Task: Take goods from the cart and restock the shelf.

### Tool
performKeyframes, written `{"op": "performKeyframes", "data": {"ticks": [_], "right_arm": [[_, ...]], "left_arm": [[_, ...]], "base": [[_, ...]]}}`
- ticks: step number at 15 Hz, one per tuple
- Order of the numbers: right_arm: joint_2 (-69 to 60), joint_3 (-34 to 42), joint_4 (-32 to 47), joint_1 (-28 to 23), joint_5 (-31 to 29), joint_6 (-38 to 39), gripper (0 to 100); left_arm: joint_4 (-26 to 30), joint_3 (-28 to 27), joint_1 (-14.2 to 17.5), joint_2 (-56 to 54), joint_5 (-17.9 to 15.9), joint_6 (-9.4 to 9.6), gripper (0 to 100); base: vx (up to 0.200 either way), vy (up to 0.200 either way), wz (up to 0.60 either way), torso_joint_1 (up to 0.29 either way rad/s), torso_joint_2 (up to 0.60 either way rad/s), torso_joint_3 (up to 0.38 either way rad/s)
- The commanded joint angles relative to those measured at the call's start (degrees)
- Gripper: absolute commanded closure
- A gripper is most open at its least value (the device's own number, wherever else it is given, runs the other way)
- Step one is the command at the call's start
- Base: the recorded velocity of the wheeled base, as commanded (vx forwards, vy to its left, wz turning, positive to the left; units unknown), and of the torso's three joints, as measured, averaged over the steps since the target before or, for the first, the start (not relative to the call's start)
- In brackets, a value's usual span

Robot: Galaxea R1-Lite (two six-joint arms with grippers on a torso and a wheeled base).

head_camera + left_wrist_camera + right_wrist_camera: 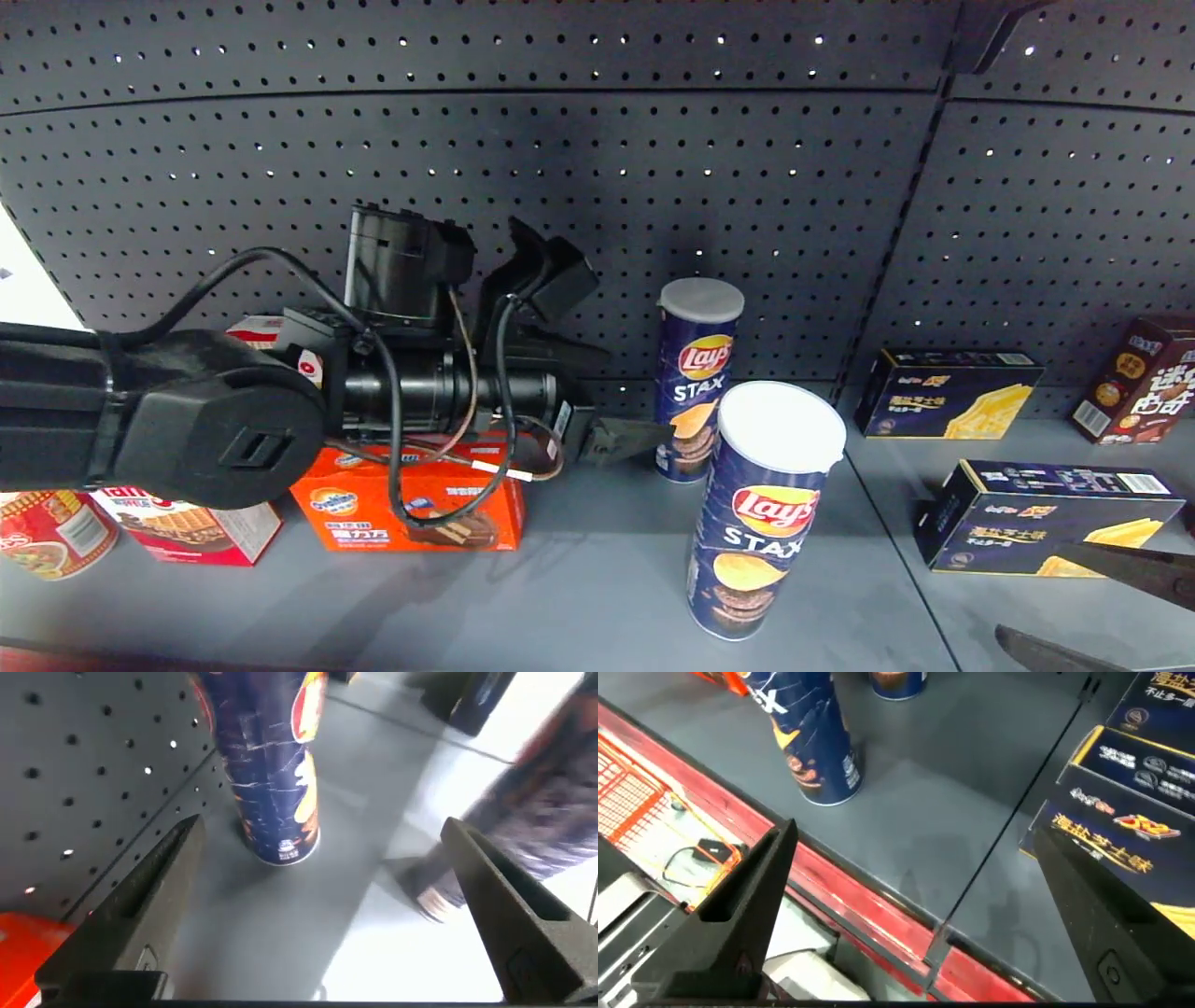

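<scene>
— What is getting hidden?
— The left arm point(187, 420) is covering part of the orange cardboard box point(420, 509); the wide-open right claw point(915, 835) is getting cropped.
— And the rear blue white-lidded chip can point(698, 373)?
— It is standing at the grey shelf's point(579, 579) back edge, just ahead of the wide-open left claw point(322, 829).

Two chip cans point(698, 378) point(761, 509), two navy boxes point(948, 392) point(1046, 513)

Left claw point(322, 829) spread wide, arm extended; right claw point(915, 838) spread wide.
</scene>
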Motion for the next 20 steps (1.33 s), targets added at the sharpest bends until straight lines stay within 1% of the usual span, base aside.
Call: {"op": "performKeyframes", "data": {"ticks": [1,2,4,5,6,7,8,9,10,11,13,14,17,18,20], "right_arm": [[3.1,-1.8,0.2,0.1,-0.2,0.0,0],[4.4,-2.7,0.5,0.3,-1.1,-0.1,0],[7.5,-3.0,-0.2,2.5,-5.5,-1.3,0],[7.8,-2.9,-0.6,2.9,-5.9,-1.2,0],[8.3,-2.1,-2.5,3.3,-6.1,-1.2,0],[8.5,-1.7,-3.0,3.6,-6.2,-1.3,0],[9.4,-1.7,-3.2,3.6,-6.2,-1.2,0],[9.8,-1.7,-3.1,3.6,-6.2,-1.2,0],[10.3,-2.1,-3.1,3.9,-6.2,-1.3,0],[11.3,-2.5,-3.2,5.1,-6.3,-1.3,0],[12.7,-2.5,-3.4,6.8,-6.7,-1.4,0],[13.4,-2.5,-3.6,6.9,-6.7,-1.3,0],[16.8,-3.8,-6.3,6.6,-7.0,-1.3,0],[19.0,-3.7,-7.6,6.7,-9.1,-1.3,0],[21.1,-3.5,-9.6,6.7,-10.4,-1.3,0]], "left_arm": [[0.1,1.1,0.2,-5.0,0.2,-0.47,0],[0.3,1.6,1.2,-6.4,0.8,0.15,0],[0.7,2.3,3.0,-8.0,3.2,0.32,0],[0.8,2.6,3.2,-8.4,3.7,0.32,0],[0.8,4.4,3.8,-9.8,6.1,0.68,0],[0.7,6.3,3.6,-11.6,9.3,0.76,0],[0.1,9.0,3.2,-13.9,11.0,0.59,0],[-0.1,11.0,3.1,-15.0,11.1,0.85,0],[-1.6,14.1,2.9,-18.1,11.9,1.64,0],[-1.3,15.3,3.0,-20.3,13.2,2.17,0],[-1.3,17.3,3.6,-22.0,14.4,1.82,0],[-1.7,18.9,4.1,-22.8,15.9,1.82,0],[-2.0,22.8,4.4,-25.5,16.3,1.91,0],[-1.9,23.7,4.4,-25.5,16.3,2.26,0],[-2.0,23.4,4.5,-25.4,16.6,2.17,0]], "base": [[0.0,0.0,0.0,0.0,0.0,0.0],[0.0,0.0,0.0,0.0,0.0,0.0],[0.0,0.0,0.0,0.0,0.0,0.0],[0.0,0.0,0.0,0.0,0.0,0.0],[0.0,0.0,0.0,0.0,0.0,0.0],[0.0,0.0,0.0,0.0,0.0,0.0],[0.0,0.0,0.0,0.0,0.0,0.0],[0.0,0.0,0.0,0.0,0.0,0.0],[0.0,0.0,0.0,0.0,0.0,0.0],[0.0,0.0,0.0,0.0,0.0,0.0],[0.0,0.0,0.0,0.0,0.0,0.0],[0.0,0.0,0.0,0.0,0.0,0.0],[0.0,0.0,0.0,0.0,0.0,0.0],[0.0,0.0,0.0,0.0,0.0,0.0],[0.0,0.0,0.0,0.0,0.0,0.0]]}}
